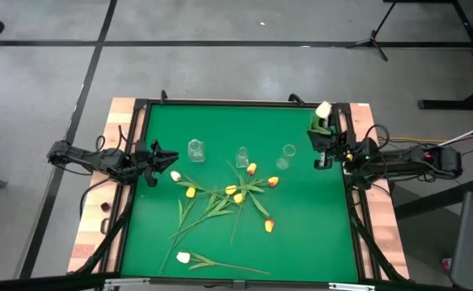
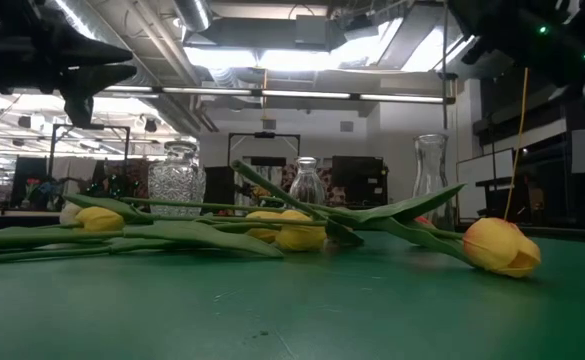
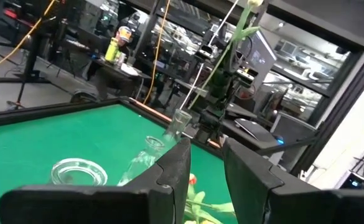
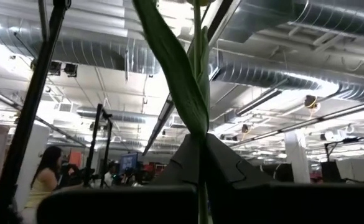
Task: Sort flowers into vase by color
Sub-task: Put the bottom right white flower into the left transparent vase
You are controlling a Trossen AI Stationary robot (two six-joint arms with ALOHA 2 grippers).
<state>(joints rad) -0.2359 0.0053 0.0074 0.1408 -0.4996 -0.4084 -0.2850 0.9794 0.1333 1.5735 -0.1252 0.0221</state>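
Observation:
Several tulips [image 1: 230,191] with yellow, orange and white heads lie crossed on the green table in front of three clear glass vases [image 1: 242,155]. One white tulip [image 1: 183,257] lies near the near edge, another [image 1: 175,175] by the left arm. My right gripper [image 1: 320,136] is at the table's right far side, shut on a white tulip [image 1: 323,109], which also shows in the left wrist view [image 3: 233,43]. My left gripper [image 1: 170,156] hovers open at the table's left side, beside the leftmost vase [image 1: 196,149]. My right gripper pinches the white tulip's green stem [image 4: 200,134] between its two fingers [image 4: 231,163], a long leaf [image 4: 169,62] rising beside the stem. The fingers point upward, and stem and head stand up out of them. The flower is lifted clear of the table.
The three vases stand in a row across the table's middle; in the low view they rise behind the lying tulips [image 2: 297,236]. A black rim [image 1: 99,218] frames the green mat. Bare green surface lies toward the far edge and the right near corner. People show in the room beyond.

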